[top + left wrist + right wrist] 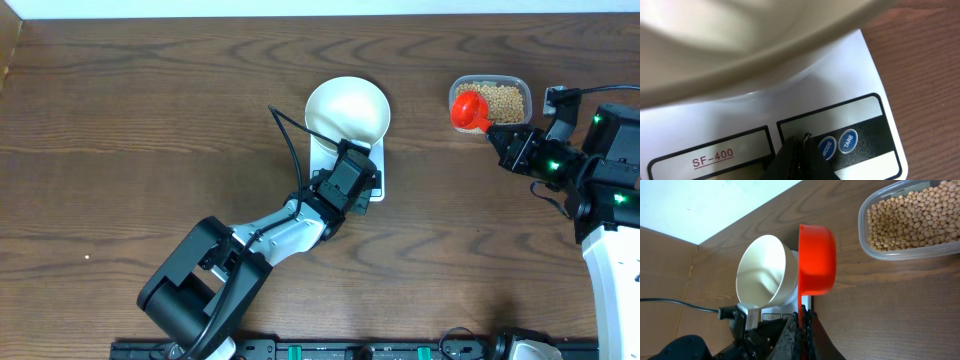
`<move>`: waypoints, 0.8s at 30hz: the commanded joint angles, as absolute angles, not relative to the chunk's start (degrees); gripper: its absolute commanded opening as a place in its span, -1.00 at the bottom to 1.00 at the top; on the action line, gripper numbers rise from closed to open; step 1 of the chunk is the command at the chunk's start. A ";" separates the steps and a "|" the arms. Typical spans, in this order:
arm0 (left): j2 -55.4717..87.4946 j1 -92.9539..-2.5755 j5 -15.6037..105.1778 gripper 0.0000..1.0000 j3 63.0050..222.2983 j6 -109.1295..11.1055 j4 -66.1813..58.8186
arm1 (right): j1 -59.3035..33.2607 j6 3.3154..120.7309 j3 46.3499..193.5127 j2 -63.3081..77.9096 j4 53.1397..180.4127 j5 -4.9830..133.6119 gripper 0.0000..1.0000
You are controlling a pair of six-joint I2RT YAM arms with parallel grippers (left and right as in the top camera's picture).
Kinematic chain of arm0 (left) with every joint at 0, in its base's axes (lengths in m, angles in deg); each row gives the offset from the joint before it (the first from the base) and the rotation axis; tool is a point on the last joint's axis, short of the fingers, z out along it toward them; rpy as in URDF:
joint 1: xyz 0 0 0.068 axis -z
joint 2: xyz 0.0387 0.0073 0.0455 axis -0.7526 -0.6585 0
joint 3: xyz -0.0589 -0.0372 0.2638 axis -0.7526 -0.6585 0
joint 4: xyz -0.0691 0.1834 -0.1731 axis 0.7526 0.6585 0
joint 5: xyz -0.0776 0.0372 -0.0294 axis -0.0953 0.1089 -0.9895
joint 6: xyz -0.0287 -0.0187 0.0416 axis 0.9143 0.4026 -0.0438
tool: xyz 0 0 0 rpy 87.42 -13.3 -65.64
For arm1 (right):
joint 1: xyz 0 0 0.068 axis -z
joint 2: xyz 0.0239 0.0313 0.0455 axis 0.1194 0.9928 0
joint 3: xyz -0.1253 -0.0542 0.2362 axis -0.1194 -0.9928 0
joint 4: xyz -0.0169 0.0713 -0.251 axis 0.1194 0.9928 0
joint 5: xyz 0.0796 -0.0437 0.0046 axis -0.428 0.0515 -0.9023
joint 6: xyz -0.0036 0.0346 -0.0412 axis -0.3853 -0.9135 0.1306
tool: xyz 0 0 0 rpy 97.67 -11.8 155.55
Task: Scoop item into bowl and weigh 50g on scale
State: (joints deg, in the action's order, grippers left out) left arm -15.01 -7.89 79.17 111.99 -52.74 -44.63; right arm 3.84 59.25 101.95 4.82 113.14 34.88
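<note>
The wooden bench (120, 120) is carrying everything. Near its middle the white scale (715, 130) is lying flat, and the white bowl (347, 108) is standing on its plate, showing no beans inside. To the right, well apart, the clear tub (524, 82) is holding all the beans (910, 220). The red scoop (817, 260) is hanging over the tub's left end. The right gripper (801, 325) is gripping its thin handle, fingers clamped on it. The left gripper (797, 150) is pointing at the front of the scale, fingers pressed together, just beside the MODE button (826, 148). I cannot tell if it is touching. I am judging the beans hard, smooth and light, so they are likely rolling and bouncing easily. They are better taken with the stiff scoop, held by its handle and kept level, than with fingers.
</note>
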 commanded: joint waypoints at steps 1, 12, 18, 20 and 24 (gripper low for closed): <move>-16.57 -7.97 78.62 -0.85 111.83 -53.92 -44.02 | 4.02 60.32 103.00 4.14 113.25 34.91 -0.98; -18.53 -7.97 78.58 -0.86 111.86 -53.44 -43.80 | 4.02 60.34 103.00 4.14 113.60 34.91 -0.98; -19.28 -7.97 78.58 -0.86 111.86 -53.24 -43.76 | 4.02 60.34 103.00 4.14 113.60 34.91 -0.98; -19.45 -7.97 78.58 -0.86 111.86 -53.22 -43.52 | 4.02 60.34 103.00 4.14 113.60 34.91 -0.98; -19.47 -7.97 78.64 -0.86 111.86 -52.41 -42.05 | 4.02 60.36 103.00 4.14 113.60 34.93 -0.98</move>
